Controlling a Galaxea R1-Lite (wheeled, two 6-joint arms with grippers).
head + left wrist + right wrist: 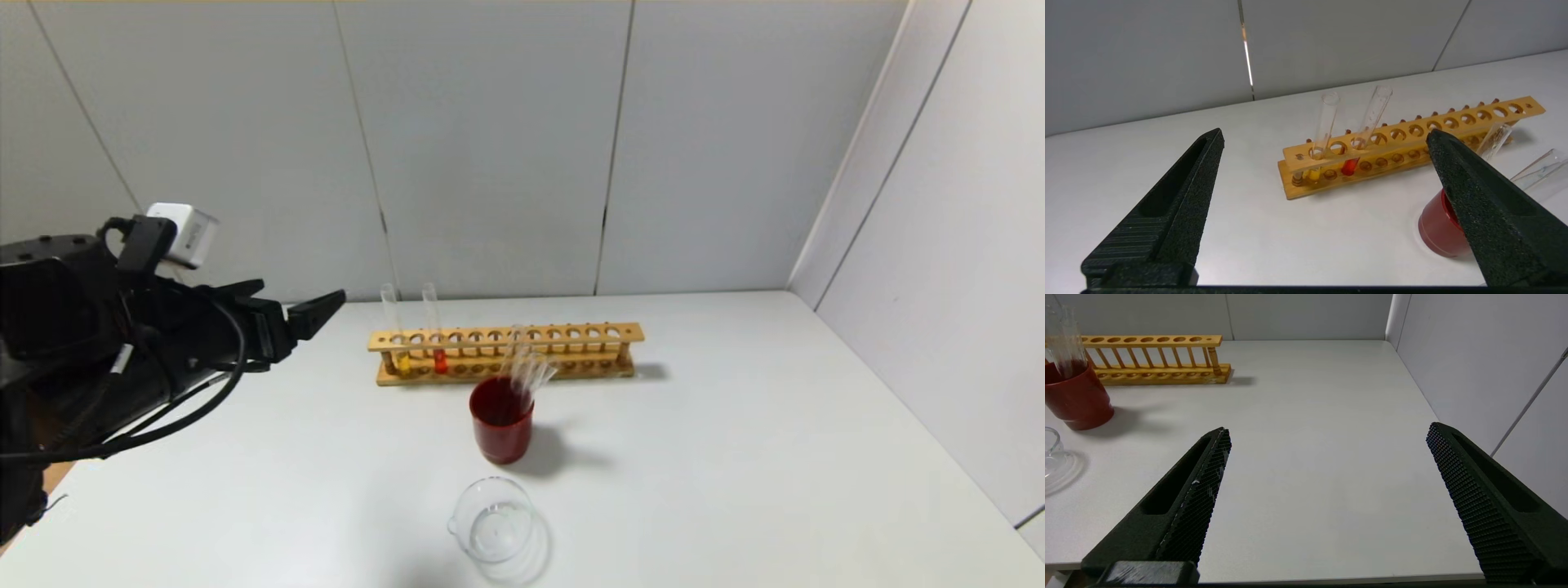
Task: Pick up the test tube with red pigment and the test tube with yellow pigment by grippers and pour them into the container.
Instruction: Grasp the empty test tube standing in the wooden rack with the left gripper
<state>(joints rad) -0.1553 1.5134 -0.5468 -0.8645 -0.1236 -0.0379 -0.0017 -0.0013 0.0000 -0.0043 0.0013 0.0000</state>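
While racked: red-pigment tube (435,336), yellow-pigment tube (397,336).

The left end effector (298,314) hangs raised with fingers spread wide, and the right end effector (1327,437) likewise gapes.

The left gripper (298,314) is matte black with tapered, wedge-shaped fingers (1184,192), their inner faces finely textured. Looping black cables (175,408) trail its bulky wrist, topped by a small white box (186,233). The right gripper (1327,457) has matching black fingers with dimpled pads (1470,498).
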